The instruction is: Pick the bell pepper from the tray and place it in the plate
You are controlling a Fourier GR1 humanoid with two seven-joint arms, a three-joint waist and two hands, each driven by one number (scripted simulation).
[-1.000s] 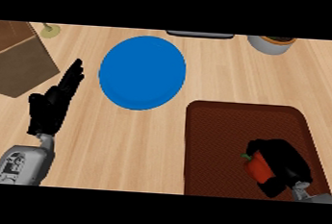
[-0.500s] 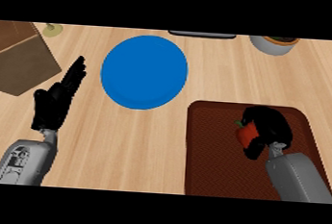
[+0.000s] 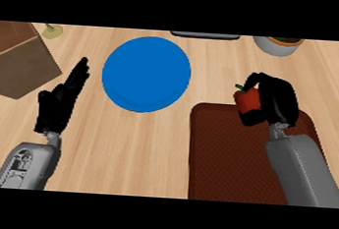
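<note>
The right hand (image 3: 275,101) has its fingers and thumb curled round the red bell pepper (image 3: 247,99), which shows at the hand's left side with its green stem pointing up and away from the palm; the pepper sits over the far edge of the dark brown tray (image 3: 228,159), and appears clear of its surface, though how high cannot be judged from this steep view. The blue plate (image 3: 147,74) lies to the left of that hand and slightly farther from the robot, well apart from it, with bare wooden counter (image 3: 141,149) between. The step in hand looks like the carry, and doing it well calls for taking the pepper across to the left with enough height to pass the tray's rim and the plate's lip, keeping the fingers closed until the pepper is over the plate's middle, not its near edge, then lowering before letting go, since a rounded pepper is likely to roll if released high. The left hand (image 3: 60,102) rests open, fingers straight, left of the plate and out of the path
</note>
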